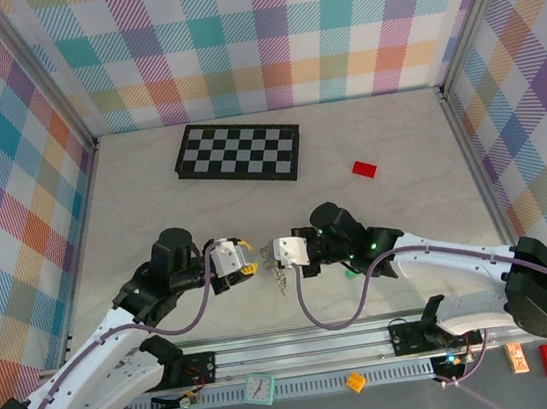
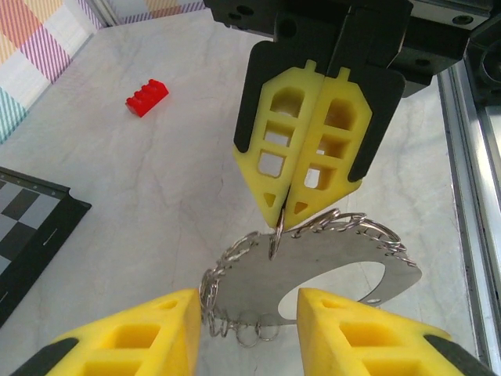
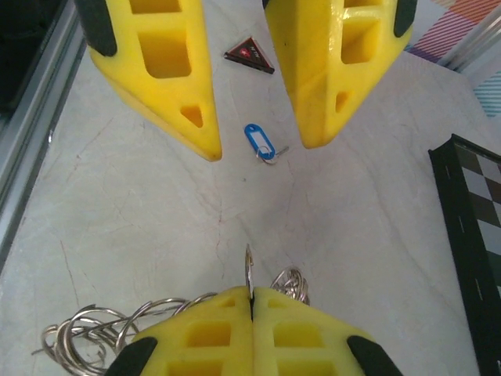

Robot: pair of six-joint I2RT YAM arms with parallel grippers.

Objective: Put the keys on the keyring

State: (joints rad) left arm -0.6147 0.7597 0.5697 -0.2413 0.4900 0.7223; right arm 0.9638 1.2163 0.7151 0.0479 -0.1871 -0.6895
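Blue key (image 3: 259,142): lies flat on the desk (image 3: 141,227), near a red-and-black triangle (image 3: 249,53). In the right wrist view it sits beyond the left pincer's fingers. It is well apart from the ring and not yet threaded.
Left pincer (image 1: 249,266): partly open with nothing in its grip. It faces the other arm, and the ring's lower edge hangs beyond its fingertips. This looks like a stance for taking or steadying the loop.
Keyring (image 2: 313,262): hangs between the two arms, pinched at its upper edge. Whether its bottom touches the desk cannot be told.
Right pincer (image 2: 282,215): closed tight on the ring's wire, probably so the loop dangles where the left arm can reach it.
Stage: judged early, since the ring is presented but no key is on it.
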